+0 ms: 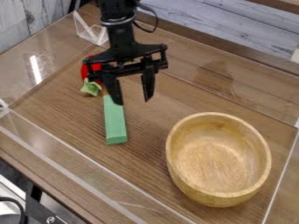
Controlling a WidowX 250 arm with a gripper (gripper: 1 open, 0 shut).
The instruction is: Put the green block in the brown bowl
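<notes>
Green block [114,121] lies flat on the wooden table [70,96], the pincer [131,94] spread wide above.

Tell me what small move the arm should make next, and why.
Probably lower straight down over the green block and close. The gripper hangs open above the block's far end, holding nothing, and the block lies flat on the table, left of the brown bowl.

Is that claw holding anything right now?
No. The claw is open and empty above the green block, which lies flat on the table.
</notes>
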